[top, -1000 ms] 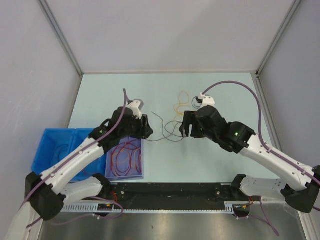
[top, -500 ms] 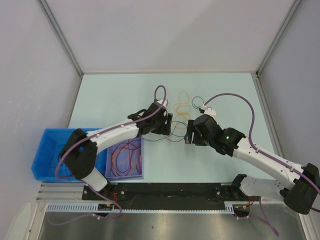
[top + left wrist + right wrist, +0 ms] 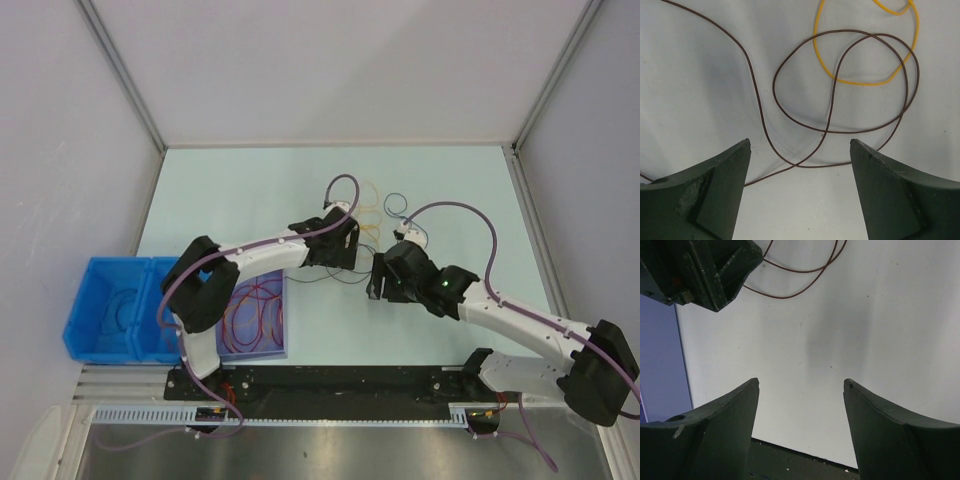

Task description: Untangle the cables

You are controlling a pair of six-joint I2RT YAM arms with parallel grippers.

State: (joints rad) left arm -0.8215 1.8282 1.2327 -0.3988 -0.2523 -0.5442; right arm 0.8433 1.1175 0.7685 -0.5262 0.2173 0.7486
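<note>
Cables in two lots. Red and orange loops [image 3: 255,315] heaped inside the tray [image 3: 250,354]; the rest loose on the table [image 3: 220,190], right of the tray and beyond its far edge. Left gripper [image 3: 800,144] just past the tray's far right corner, low over the table, fingers spread wide, holding nothing. Ahead of it, flat on the table, a thin brown cable [image 3: 832,95]: one long strand running in from the upper left, crossing itself near the fingertips and curling into two overlapping loops. Yellow cable [image 3: 860,83] lying across the top of those loops, whether over or under the brown hard to tell. Right gripper [image 3: 801,382] further right of the tray, facing back toward it, spread just as wide and empty, bare table between the fingers. Brown strands just beyond it, close to the left gripper's body. From above, more yellow loops [image 3: 362,205] farther from the tray, and beside them a dark loop [image 3: 392,205], possibly blue or purple; too thin to say.
</note>
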